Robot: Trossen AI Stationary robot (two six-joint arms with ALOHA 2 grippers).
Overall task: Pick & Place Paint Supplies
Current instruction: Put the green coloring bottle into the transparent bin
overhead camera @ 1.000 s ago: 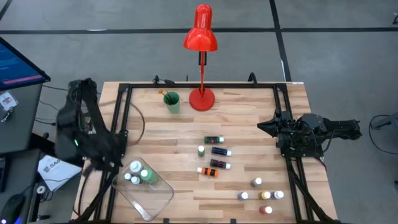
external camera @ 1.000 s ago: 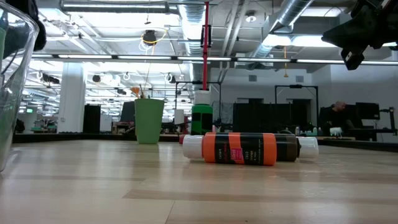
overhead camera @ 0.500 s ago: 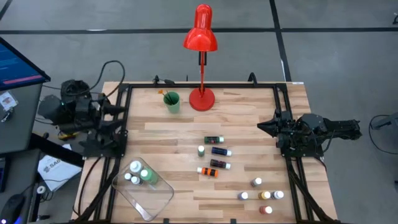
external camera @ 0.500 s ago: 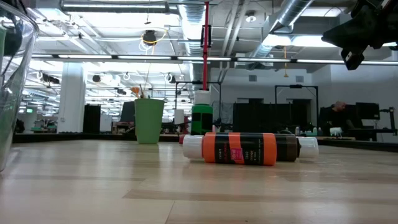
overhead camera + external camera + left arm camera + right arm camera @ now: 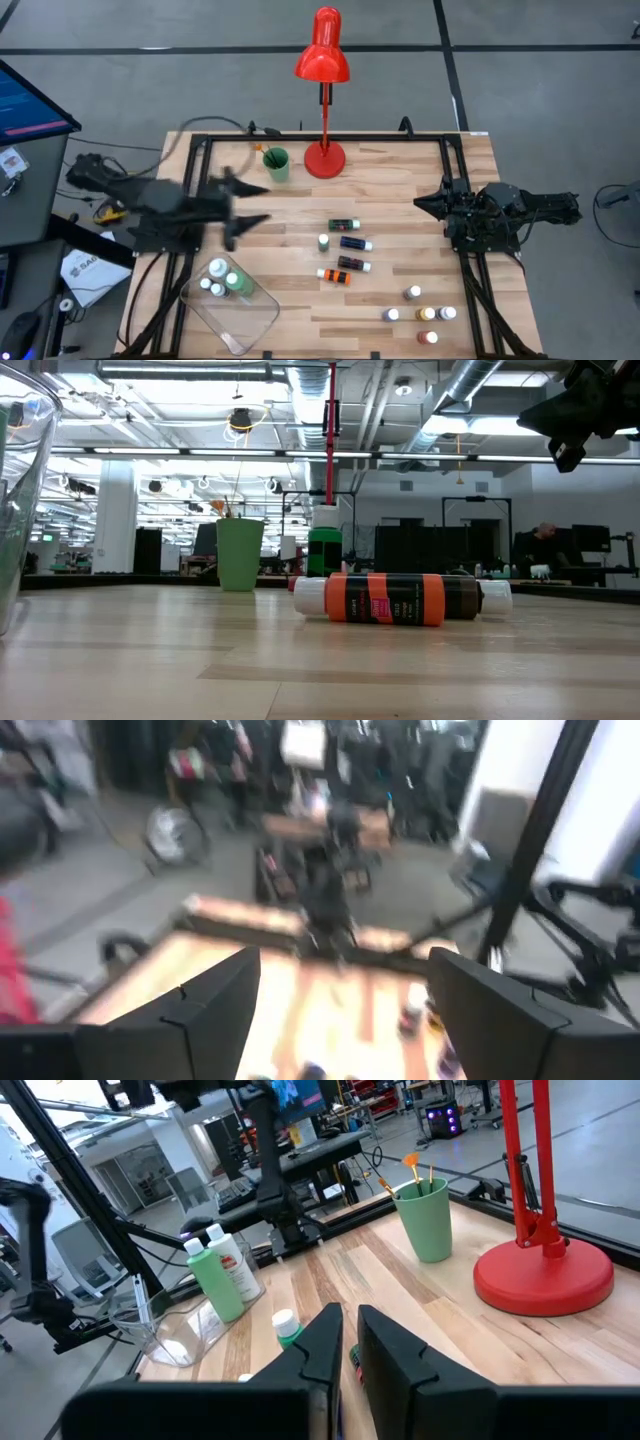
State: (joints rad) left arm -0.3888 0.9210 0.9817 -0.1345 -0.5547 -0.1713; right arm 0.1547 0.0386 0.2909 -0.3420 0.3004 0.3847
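Spanning most of the overhead view is a light wooden table point(image 5: 390, 190) inside a black frame, with a dark robot arm at each side. Near the far edge stand a red desk lamp point(image 5: 322, 60) and, just beside its base, a green cup point(image 5: 276, 164) holding brushes.

At the near left corner sits a clear plastic tray point(image 5: 240, 318); a larger green bottle point(image 5: 237, 282) and a few white-capped small bottles stand inside it.

Stretched over the table's left side, the left gripper point(image 5: 250, 204) has its fingers spread wide and holds nothing; it is blurred.

At the right edge the right gripper point(image 5: 424, 203) waits, fingers nearly together and empty.

Small paint bottles with white caps lie on their sides at the table's middle: a green one point(image 5: 343, 224), a dark blue one point(image 5: 354, 243), a dark one point(image 5: 352, 264) and an orange one point(image 5: 334, 276), with one upright bottle point(image 5: 323, 242) just beside them. More small bottles point(image 5: 424, 313) stand grouped near the front right corner.
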